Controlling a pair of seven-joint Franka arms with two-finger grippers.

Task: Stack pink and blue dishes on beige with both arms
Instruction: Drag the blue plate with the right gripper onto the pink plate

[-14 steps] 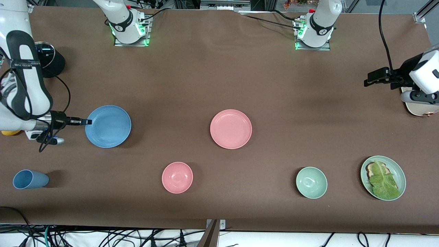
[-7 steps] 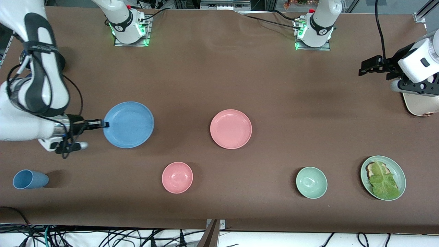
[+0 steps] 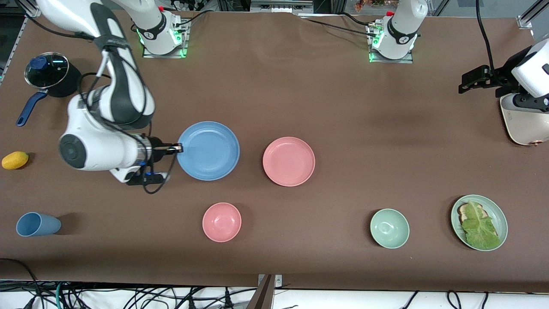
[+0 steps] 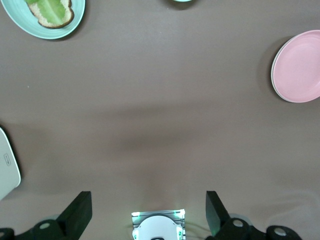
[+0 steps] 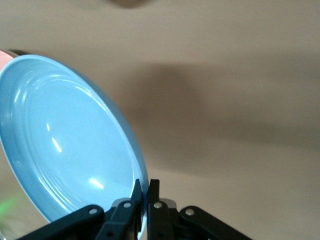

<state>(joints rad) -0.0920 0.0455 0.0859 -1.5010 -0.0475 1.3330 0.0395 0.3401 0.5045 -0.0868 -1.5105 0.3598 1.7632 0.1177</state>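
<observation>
My right gripper [image 3: 176,149] is shut on the rim of the sky-blue plate [image 3: 209,150] and holds it above the table, beside the pink plate [image 3: 288,161]. In the right wrist view the blue plate [image 5: 65,145] is tilted, and its edge is pinched where the right gripper [image 5: 144,182] closes. The pink plate [image 4: 298,67] lies flat at the table's middle. My left gripper [image 3: 467,82] hangs open and empty over the left arm's end of the table. The left wrist view shows the left gripper [image 4: 147,202] with its jaws wide apart. The beige plate is out of view.
A cream toaster [image 3: 524,124] sits under the left arm. Nearer the camera are a pink bowl [image 3: 221,222], a green bowl [image 3: 389,228], a green plate [image 3: 495,212] with lettuce on bread, and a blue cup [image 3: 36,224]. A lidded black pot [image 3: 51,77] and a yellow fruit [image 3: 15,160] are at the right arm's end.
The right arm has carried the blue plate from the right arm's end toward the pink plate, uncovering the pot and yellow fruit. The left gripper rose a little; still open.
</observation>
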